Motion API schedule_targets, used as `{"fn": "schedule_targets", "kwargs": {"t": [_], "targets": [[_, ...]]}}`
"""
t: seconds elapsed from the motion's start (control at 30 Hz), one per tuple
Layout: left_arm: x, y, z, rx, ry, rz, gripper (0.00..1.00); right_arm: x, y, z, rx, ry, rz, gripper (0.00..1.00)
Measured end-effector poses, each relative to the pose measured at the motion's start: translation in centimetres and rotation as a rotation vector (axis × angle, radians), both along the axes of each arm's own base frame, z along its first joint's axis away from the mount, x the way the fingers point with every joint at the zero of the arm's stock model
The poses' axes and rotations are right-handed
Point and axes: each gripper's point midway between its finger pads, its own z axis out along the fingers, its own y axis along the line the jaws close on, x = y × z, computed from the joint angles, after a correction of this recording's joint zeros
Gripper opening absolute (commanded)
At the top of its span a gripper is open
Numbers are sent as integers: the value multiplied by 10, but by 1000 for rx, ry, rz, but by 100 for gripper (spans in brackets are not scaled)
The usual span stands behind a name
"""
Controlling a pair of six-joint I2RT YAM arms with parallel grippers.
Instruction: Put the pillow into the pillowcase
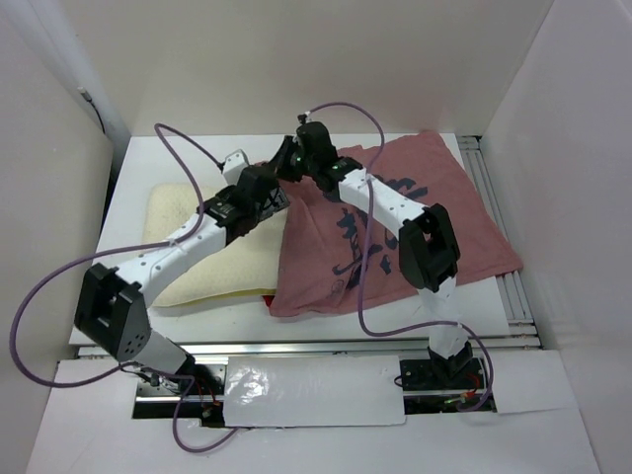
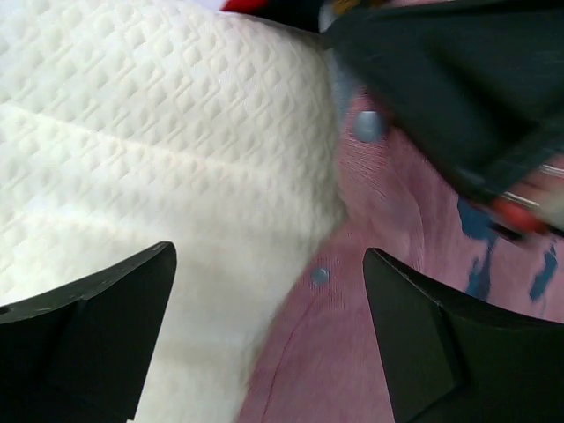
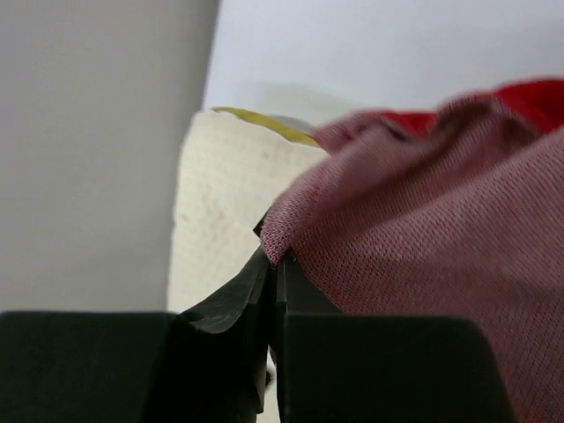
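The cream-white pillow (image 1: 212, 267) lies on the left of the table, under my left arm. The pillowcase (image 1: 395, 232) lies dull pink side up with dark calligraphy marks, its left edge over the pillow's right end. My right gripper (image 1: 288, 166) is shut on the pillowcase's left edge (image 3: 291, 238) and holds it raised beside the pillow (image 3: 220, 203). My left gripper (image 1: 269, 197) is open just above the seam where the pillowcase (image 2: 352, 352) meets the pillow (image 2: 159, 141). Small grey snaps show on the hem.
White walls enclose the table on the left, back and right. A metal rail (image 1: 494, 197) runs along the table's right edge. A white sheet (image 1: 306, 390) covers the near edge between the arm bases.
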Motion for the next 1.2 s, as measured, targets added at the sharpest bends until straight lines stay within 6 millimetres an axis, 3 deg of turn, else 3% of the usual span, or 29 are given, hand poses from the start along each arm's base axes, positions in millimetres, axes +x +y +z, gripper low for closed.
{"fn": "schedule_targets", "kwargs": {"t": [0.13, 0.27, 0.4, 0.47, 0.57, 0.6, 0.63, 0.67, 0.77, 0.87, 1.0, 1.2], "targets": [[-32, 15, 10, 19, 4, -76, 100, -6, 5, -38, -77, 39, 5, 1], [-78, 45, -1, 45, 29, -110, 100, -16, 15, -57, -136, 37, 28, 1], [-101, 67, -36, 97, 113, -109, 100, -29, 27, -61, -168, 14, 61, 1], [-108, 74, -64, 134, 190, -118, 100, -31, 30, -62, -177, 5, 65, 1], [-111, 73, -96, 166, 271, -155, 100, -35, 30, -67, -191, 3, 69, 1], [-110, 70, -102, 169, 285, -175, 96, -35, 29, -70, -198, 6, 69, 1], [-106, 67, -106, 169, 286, -192, 79, -36, 28, -73, -203, 10, 69, 1], [-102, 63, -110, 172, 284, -211, 1, -38, 28, -75, -209, 15, 72, 1], [-92, 58, -116, 181, 291, -239, 0, -38, 27, -76, -217, 15, 72, 1], [-84, 49, -109, 160, 260, -266, 0, -37, 26, -76, -222, 12, 65, 1], [-78, 29, -79, 94, 153, -359, 0, -34, 27, -71, -214, 1, 57, 1], [-68, -9, -28, 49, 21, -504, 0, -33, 46, -25, -136, -67, 85, 1]]}}
